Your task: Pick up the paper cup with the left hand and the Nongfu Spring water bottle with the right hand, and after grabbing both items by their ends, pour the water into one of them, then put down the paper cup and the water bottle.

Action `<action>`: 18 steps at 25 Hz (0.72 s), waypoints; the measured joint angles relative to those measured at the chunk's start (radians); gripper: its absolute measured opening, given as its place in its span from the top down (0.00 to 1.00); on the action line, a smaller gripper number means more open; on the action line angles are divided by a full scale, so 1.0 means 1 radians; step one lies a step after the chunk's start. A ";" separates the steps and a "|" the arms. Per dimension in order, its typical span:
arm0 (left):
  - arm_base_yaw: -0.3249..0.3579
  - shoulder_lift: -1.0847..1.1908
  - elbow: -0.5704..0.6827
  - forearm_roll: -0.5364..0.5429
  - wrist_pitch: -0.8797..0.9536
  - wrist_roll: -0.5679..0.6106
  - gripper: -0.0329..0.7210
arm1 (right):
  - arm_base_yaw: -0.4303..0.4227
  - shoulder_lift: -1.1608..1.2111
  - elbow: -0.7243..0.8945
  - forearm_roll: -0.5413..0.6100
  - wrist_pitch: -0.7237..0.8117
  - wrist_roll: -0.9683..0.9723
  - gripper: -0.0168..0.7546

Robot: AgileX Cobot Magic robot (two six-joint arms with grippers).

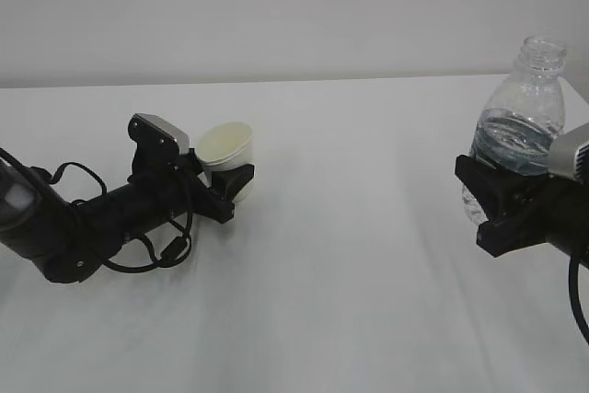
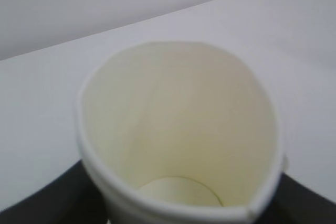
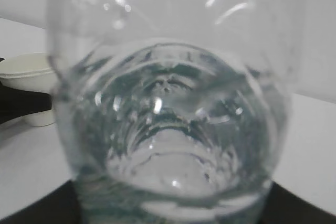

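The white paper cup [image 1: 226, 146] with a cream inside leans towards the camera between the fingers of my left gripper [image 1: 230, 179], which is shut on its lower part. In the left wrist view the cup [image 2: 178, 129] fills the frame, its rim pressed into an oval and empty inside, with a dark finger [image 2: 37, 205] at each lower corner. My right gripper [image 1: 492, 198] is shut on the lower half of the clear, uncapped water bottle [image 1: 520, 117], which stands upright with water [image 1: 511, 146] about halfway up. The right wrist view looks through the bottle [image 3: 168, 103].
The white table [image 1: 340, 264] stretches between the two arms, with a plain pale wall behind it. The left arm's black cables [image 1: 138, 246] loop low over the table. The cup [image 3: 26, 80] shows at the left edge of the right wrist view.
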 joint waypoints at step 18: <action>-0.006 -0.029 0.000 0.152 0.000 -0.007 0.36 | 0.000 0.000 0.000 0.000 0.000 0.000 0.51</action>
